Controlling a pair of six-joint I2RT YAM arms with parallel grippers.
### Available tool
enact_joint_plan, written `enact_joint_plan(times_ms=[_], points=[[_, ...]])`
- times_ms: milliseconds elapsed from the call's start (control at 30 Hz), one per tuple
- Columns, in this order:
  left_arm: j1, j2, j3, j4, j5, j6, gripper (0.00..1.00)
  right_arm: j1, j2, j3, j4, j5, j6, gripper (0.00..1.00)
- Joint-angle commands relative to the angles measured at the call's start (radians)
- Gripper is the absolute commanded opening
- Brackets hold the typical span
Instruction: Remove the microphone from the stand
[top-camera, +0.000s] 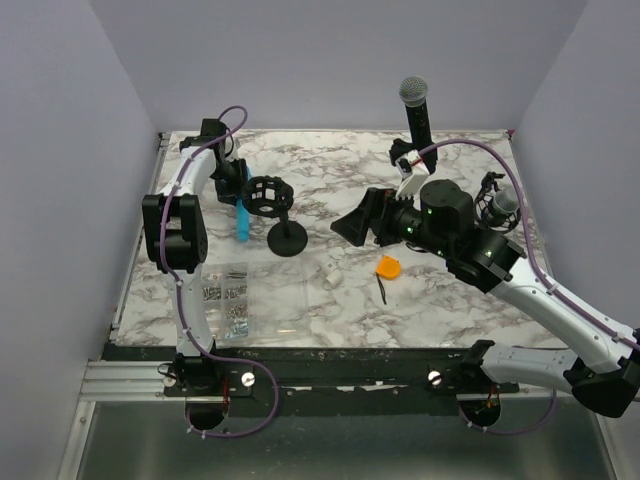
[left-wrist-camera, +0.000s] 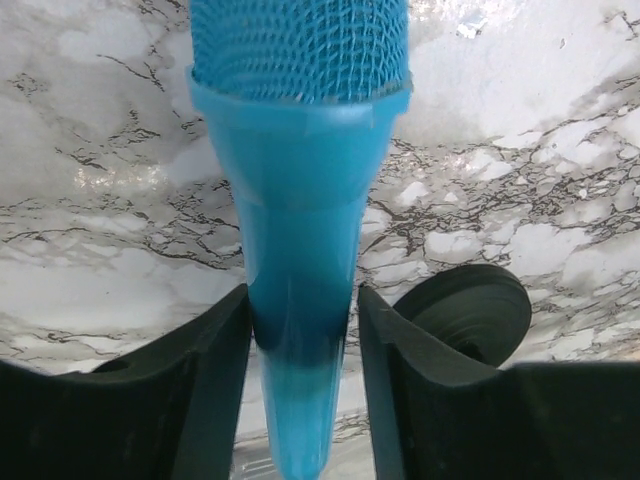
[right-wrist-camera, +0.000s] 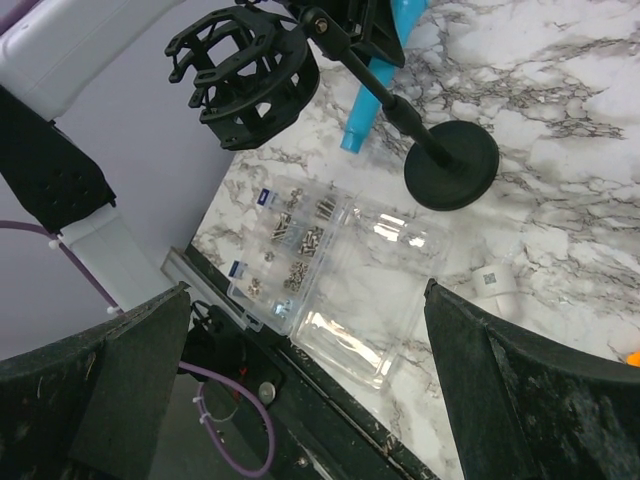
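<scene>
The blue microphone (top-camera: 241, 222) (left-wrist-camera: 300, 200) is roughly level, mesh head toward the back, just left of the black stand (top-camera: 286, 238), outside its round shock-mount cradle (top-camera: 268, 195) (right-wrist-camera: 245, 70). My left gripper (top-camera: 232, 186) (left-wrist-camera: 303, 340) is opening around the microphone's tapered lower handle; the left finger presses it and a thin slit shows at the right finger. The handle's tip is at or just above the marble. The stand's round base (left-wrist-camera: 470, 310) (right-wrist-camera: 452, 165) sits right beside it. My right gripper (top-camera: 356, 226) (right-wrist-camera: 305, 380) is wide open and holds nothing, hovering right of the stand.
A clear plastic box of screws (top-camera: 228, 295) (right-wrist-camera: 300, 250) lies near the front left edge. A small white piece (top-camera: 330, 272) and an orange piece (top-camera: 388, 267) lie mid-table. A black microphone (top-camera: 415, 105) stands in a black holder at the back; another microphone (top-camera: 500, 205) sits at right.
</scene>
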Motion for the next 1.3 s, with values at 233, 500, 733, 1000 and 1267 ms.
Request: enact_joint_plan(times_ms=[233,500,733,1000,1267], points=[[0.002,0.001,0.023,-0.012,0.072,-0.005,0.6,0.008,0.013,0.006,0.026,-0.042,0.027,1.0],[0.002,-0.108,0.001,-0.012,0.084,-0.002,0.61,0.009,0.149,0.037,0.034,-0.133,0.064,1.0],[0.002,-0.358,-0.103,0.048,0.081,-0.003,0.7,0.009,0.237,0.051,0.165,-0.262,0.144,1.0],[0.002,-0.634,-0.203,0.133,0.057,-0.033,0.76,0.011,0.325,0.112,0.269,-0.284,0.234,1.0],[0.002,-0.879,-0.37,0.33,0.037,-0.082,0.83,0.018,0.365,0.083,0.379,-0.205,0.312,1.0]])
